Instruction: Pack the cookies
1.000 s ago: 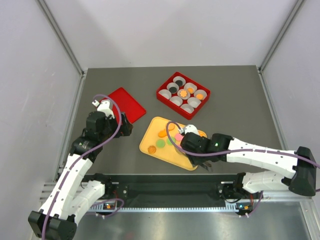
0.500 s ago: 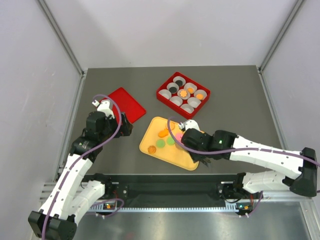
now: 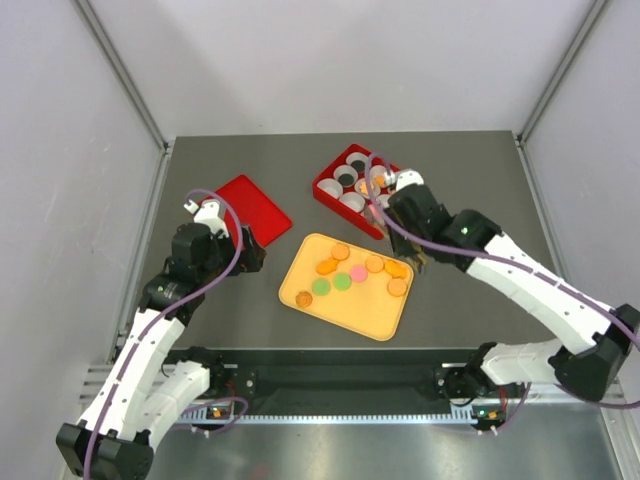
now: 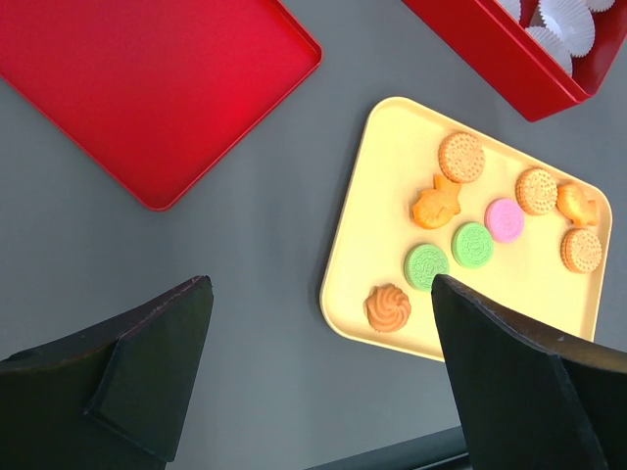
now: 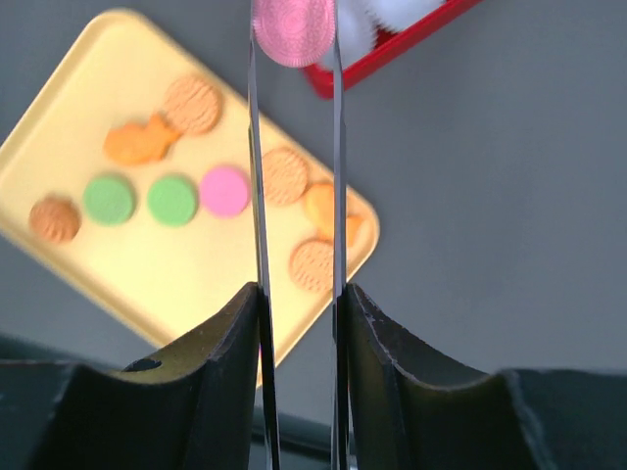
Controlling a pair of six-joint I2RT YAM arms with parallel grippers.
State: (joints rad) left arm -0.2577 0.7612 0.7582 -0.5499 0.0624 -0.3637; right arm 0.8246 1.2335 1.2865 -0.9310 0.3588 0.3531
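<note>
Several cookies lie on the yellow tray [image 3: 345,310]: orange ones [image 4: 461,157], two green [image 4: 474,244] and one pink [image 4: 506,219]. My right gripper [image 3: 387,208] is shut on a pink cookie [image 5: 292,31], held on edge between its thin fingertips, high over the near edge of the red box [image 3: 328,187]. The box holds white paper cups; some have black [image 3: 357,160] or orange cookies in them, and my arm hides part of the box. My left gripper [image 4: 323,294] is open and empty, above the table left of the tray.
A flat red lid [image 3: 245,205] lies at the back left, close to the left gripper. The red box also shows in the left wrist view [image 4: 509,69]. Grey walls with metal posts stand on both sides of the table.
My right gripper has risen from the tray with the pink cookie and moved back toward the red box. The left arm has not moved.
</note>
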